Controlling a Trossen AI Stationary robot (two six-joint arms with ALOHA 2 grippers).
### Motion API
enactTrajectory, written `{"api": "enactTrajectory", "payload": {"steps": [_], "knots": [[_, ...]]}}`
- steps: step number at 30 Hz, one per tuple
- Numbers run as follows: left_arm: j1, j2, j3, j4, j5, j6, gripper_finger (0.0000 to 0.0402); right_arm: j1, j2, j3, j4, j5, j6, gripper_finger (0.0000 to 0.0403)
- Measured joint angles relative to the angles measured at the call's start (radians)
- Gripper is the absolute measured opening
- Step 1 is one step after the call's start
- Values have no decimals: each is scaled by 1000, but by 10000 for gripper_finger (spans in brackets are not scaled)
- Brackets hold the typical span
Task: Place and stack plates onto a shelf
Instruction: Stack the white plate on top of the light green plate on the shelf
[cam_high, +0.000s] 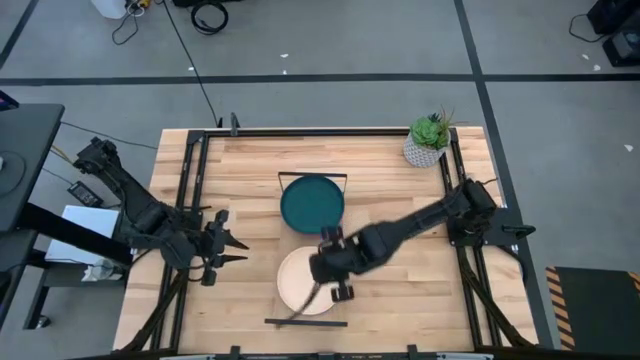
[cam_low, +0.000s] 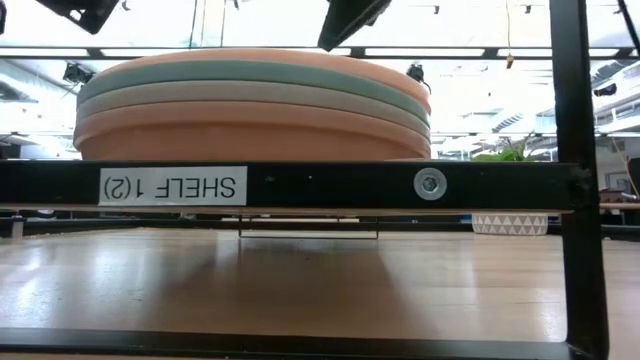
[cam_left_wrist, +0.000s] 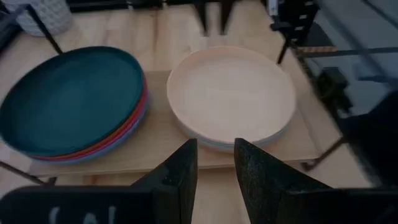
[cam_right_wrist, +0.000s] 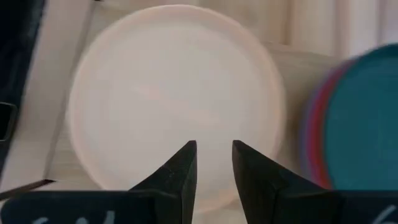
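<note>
The shelf (cam_left_wrist: 158, 149) is a narrow light-wood board with black wire frames at its ends. Two stacks of plates rest on it. One is topped by a teal plate (cam_high: 312, 203) (cam_left_wrist: 71, 99), with dark orange, magenta and blue rims showing beneath. The other is topped by a cream plate (cam_high: 300, 288) (cam_left_wrist: 230, 93) (cam_right_wrist: 174, 99). My right gripper (cam_high: 322, 268) (cam_right_wrist: 214, 163) hovers open over the cream plate's edge. My left gripper (cam_high: 232, 248) (cam_left_wrist: 216, 163) is open and waits off the shelf's left side, facing the two stacks.
A small white pot with a green plant (cam_high: 428, 142) stands at the table's far right corner. In the low view the cream-topped stack (cam_low: 250, 105) sits on the shelf above a black bar (cam_low: 320, 185) labelled SHELF 1(2). Black table frame rails run along both sides.
</note>
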Motion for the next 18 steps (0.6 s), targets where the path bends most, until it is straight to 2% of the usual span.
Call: {"api": "enactTrajectory", "payload": {"steps": [3, 8, 18], "knots": [[-29, 1, -73, 67, -57, -2, 114, 42, -15, -86, 77, 31, 32, 108], [-36, 1, -186, 159, -79, -47, 114, 83, -69, -245, 251, 97, 54, 107], [-36, 1, -264, 281, -80, -48, 114, 81, -204, -638, 703, 107, 87, 107]]}}
